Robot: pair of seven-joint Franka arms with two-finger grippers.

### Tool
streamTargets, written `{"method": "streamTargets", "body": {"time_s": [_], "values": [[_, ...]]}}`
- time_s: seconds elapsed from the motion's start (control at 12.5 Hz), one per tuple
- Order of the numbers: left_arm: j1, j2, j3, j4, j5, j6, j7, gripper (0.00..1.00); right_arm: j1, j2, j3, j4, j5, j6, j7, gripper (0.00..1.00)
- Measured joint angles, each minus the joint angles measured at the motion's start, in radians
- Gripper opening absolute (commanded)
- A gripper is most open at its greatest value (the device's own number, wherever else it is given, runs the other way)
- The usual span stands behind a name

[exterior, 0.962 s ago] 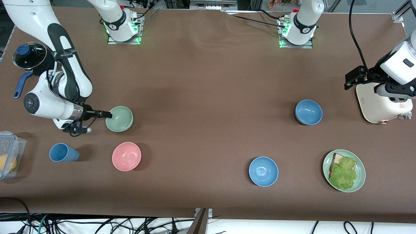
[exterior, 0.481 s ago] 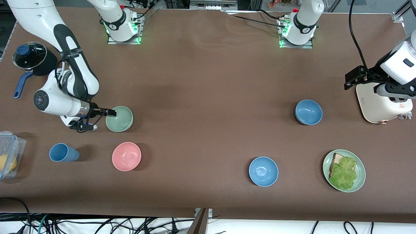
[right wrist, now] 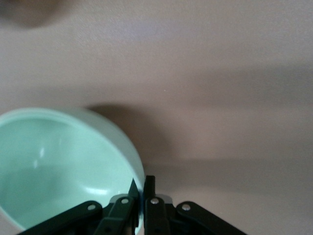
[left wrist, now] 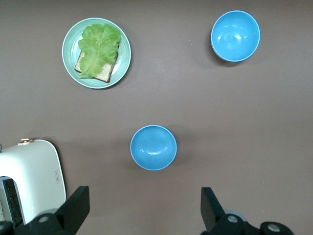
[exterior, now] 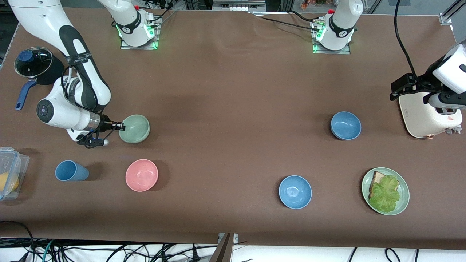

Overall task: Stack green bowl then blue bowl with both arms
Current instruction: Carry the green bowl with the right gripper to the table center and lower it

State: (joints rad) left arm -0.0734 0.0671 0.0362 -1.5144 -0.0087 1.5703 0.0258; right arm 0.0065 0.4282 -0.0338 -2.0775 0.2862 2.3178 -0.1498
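toward the right arm's end of the table, the right gripper (exterior: 122,126) pinches the rim of the green bowl (exterior: 134,128), its fingers (right wrist: 146,193) pressed together on the bowl's wall; the bowl sits tilted, its far edge lifted off the brown table (exterior: 233,109). a pink bowl (exterior: 141,175) lies nearer the front camera than the green one, with a blue cup (exterior: 71,171) beside it. toward the left arm's end, the left gripper (left wrist: 142,208) hangs with fingers spread wide, over the table beside a white toaster (exterior: 427,116), waiting. two blue bowls (exterior: 345,125) (exterior: 295,191) and a green plate (exterior: 385,191) of toast and lettuce rest nearby.
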Motion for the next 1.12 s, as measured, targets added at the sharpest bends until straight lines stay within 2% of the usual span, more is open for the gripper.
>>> {"method": "streamTargets", "body": {"time_s": [0.24, 0.4, 0.8, 1.12], "values": [[0.0, -0.001, -0.006, 0.001, 0.0, 0.0, 0.0, 1.0, 0.014, -0.001, 0.006, 0.024, 0.038, 0.0, 0.004, 0.0], [0.0, -0.002, -0.009, 0.001, 0.0, 0.0, 0.0, 1.0, 0.056, -0.002, 0.013, 0.072, 0.045, -0.02, 0.074, 0.0], [0.0, -0.003, -0.01, 0.002, 0.0, 0.0, 0.0, 1.0, 0.262, 0.006, 0.062, 0.159, 0.047, -0.033, 0.417, 0.0], [0.0, -0.003, -0.011, 0.002, 0.0, 0.0, 0.0, 1.0, 0.408, 0.083, 0.066, 0.246, 0.067, -0.032, 0.6, 0.0]]}}
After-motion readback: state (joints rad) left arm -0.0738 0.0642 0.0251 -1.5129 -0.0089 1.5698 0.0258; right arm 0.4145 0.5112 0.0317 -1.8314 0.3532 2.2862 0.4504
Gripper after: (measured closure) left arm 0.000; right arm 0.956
